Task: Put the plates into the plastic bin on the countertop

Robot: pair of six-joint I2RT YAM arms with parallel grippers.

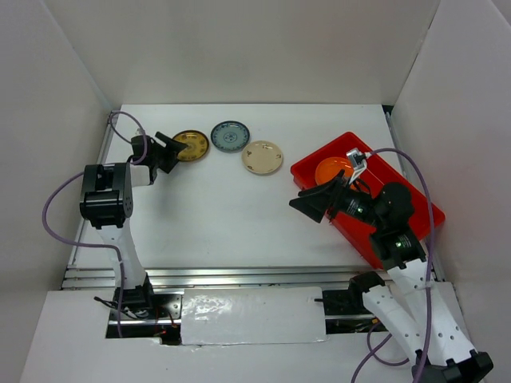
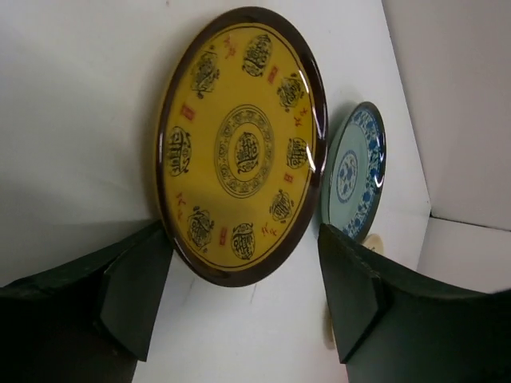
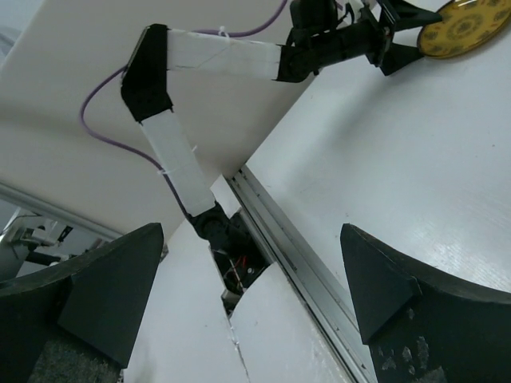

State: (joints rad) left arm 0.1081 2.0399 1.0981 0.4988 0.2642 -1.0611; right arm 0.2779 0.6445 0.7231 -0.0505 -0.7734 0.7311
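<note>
At three o'clock on your tabletop (image 1: 231, 215) the plastic bin (image 1: 307, 172) holds an orange plate (image 1: 331, 170), your right gripper (image 1: 307, 203) spread empty beside it. Toward twelve lie a beige plate (image 1: 263, 156), blue-grey plate (image 1: 230, 136) and yellow-brown plate (image 1: 194, 144), your left gripper (image 1: 170, 151) spread before the last.

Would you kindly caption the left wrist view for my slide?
Open left fingers frame the yellow patterned plate; blue-grey plate beyond.

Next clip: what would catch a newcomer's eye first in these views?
The bright red rectangular plastic bin on the right of the flat white countertop, with a round orange plate in it, stands out most. Along the far side lie a yellow-brown patterned plate, a blue-grey patterned plate and a beige plate; the left gripper, fingers open, sits at the yellow-brown one.
</note>
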